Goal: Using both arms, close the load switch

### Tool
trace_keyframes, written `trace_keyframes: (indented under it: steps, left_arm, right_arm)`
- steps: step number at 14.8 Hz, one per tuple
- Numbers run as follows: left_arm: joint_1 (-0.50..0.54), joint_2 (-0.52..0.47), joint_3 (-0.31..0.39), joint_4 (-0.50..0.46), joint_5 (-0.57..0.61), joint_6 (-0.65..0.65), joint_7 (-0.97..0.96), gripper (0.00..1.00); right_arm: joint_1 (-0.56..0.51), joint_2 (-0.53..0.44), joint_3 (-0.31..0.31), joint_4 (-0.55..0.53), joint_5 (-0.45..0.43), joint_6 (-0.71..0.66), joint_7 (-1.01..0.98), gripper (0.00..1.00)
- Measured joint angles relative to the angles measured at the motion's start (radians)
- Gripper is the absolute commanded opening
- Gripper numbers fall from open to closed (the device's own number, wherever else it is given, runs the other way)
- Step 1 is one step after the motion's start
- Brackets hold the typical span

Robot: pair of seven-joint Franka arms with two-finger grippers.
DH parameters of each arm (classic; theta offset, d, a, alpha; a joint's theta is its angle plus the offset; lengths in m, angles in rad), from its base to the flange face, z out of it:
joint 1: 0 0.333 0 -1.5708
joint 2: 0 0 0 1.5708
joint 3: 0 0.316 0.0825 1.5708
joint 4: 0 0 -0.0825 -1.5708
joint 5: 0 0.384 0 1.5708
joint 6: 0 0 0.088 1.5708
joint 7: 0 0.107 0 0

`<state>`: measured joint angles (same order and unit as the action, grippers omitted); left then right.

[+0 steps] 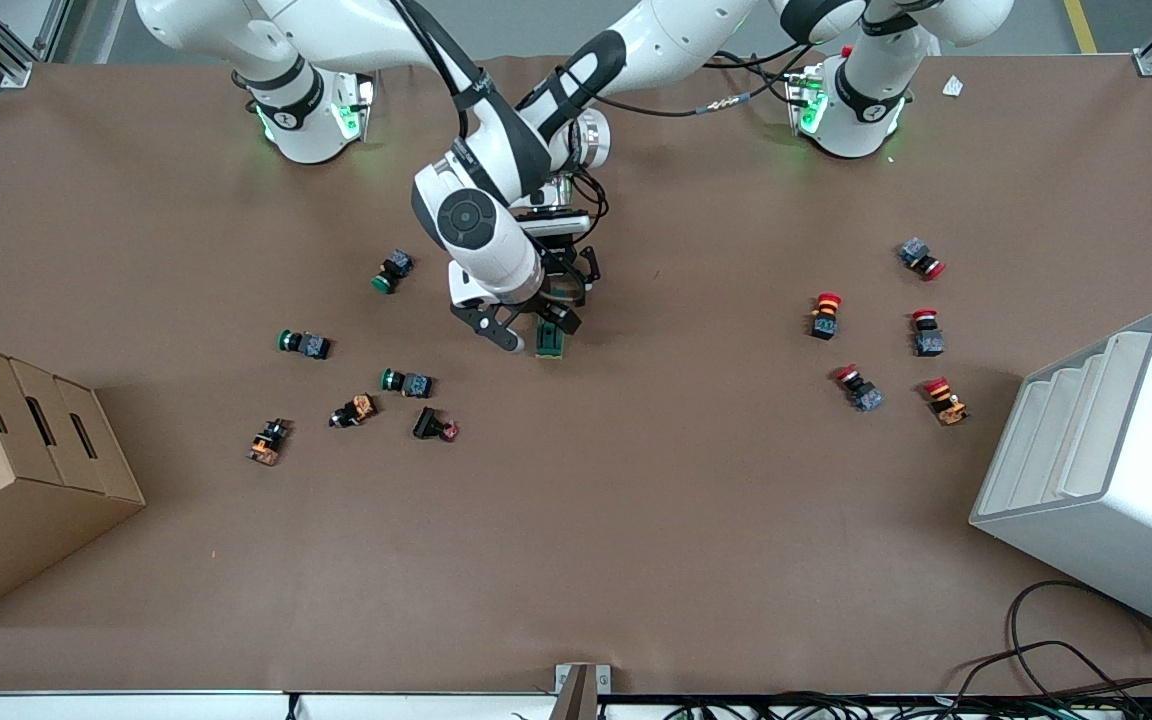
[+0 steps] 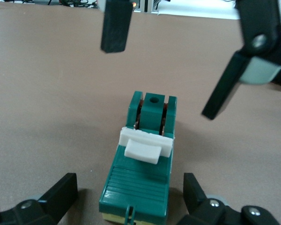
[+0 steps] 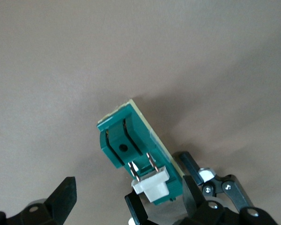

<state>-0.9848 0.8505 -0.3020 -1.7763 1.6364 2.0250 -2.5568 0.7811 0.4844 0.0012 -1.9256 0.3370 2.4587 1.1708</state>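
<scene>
Between open pincers — load switch (image 1: 549, 341) lengthwise toward camera

Mid-table, upper centre of the front view: both grippers crowd the switch (image 1: 549, 340). The left gripper (image 2: 130, 197) straddles it, one finger (image 2: 61, 192) on each flank with small gaps; the right gripper (image 1: 526, 325) hangs open just beside it, its fingers (image 2: 116, 26) above the lever (image 2: 143, 149). Bare brown table (image 1: 636, 520) fills the lower centre of the front view. Green buttons (image 1: 406, 381) scatter in the left-centre of that view, red buttons (image 1: 856, 387) in the right-centre. A cardboard box (image 1: 6, 470) blocks the lower-left edge, a white rack (image 1: 1106, 470) the lower-right.
</scene>
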Motion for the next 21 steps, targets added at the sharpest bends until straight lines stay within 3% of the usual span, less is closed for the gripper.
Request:
trace_keyframes:
  steps: [5,15,21]
  left_arm:
    - [0.0,0.001,0.002,-0.029,0.078,-0.009,-0.026,0.99]
    - [-0.011,0.008,0.007,-0.029,0.094,-0.029,-0.035,0.99]
    - [-0.012,0.009,0.007,-0.029,0.094,-0.029,-0.035,0.99]
  right_arm:
    - [0.004,0.027,0.021,0.007,0.012,0.004,0.0,1.0]
    - [0.014,0.092,0.038,0.031,0.05,0.064,0.0,1.0]
    - [0.009,0.096,0.027,0.075,0.071,-0.003,0.0,1.0]
